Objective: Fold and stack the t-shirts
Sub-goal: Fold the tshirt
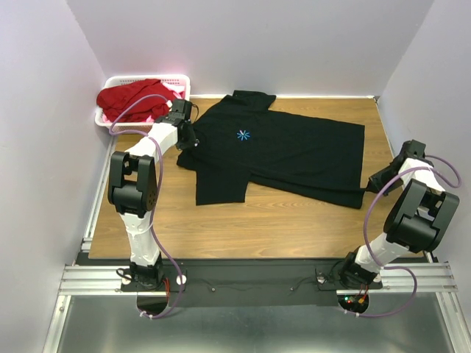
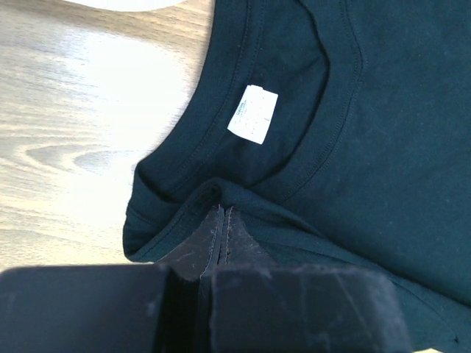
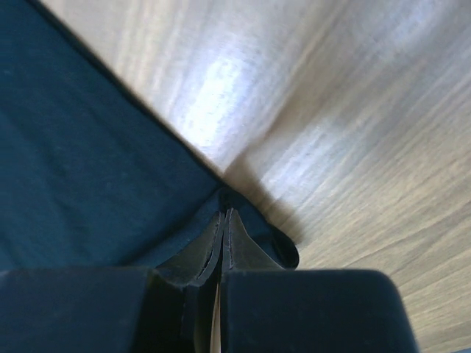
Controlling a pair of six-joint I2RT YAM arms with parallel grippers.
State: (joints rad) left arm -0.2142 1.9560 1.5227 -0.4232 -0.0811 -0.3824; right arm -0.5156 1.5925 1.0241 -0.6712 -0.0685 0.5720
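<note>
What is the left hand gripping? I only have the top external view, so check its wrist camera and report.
Observer: The left hand is shut on a fold of the black t-shirt close beside the collar, just below the white neck label.
Operator: Now read me the right wrist view.
Observer: The right hand is shut on a corner of the same shirt's hem, with the bare wooden table just past that corner.
</note>
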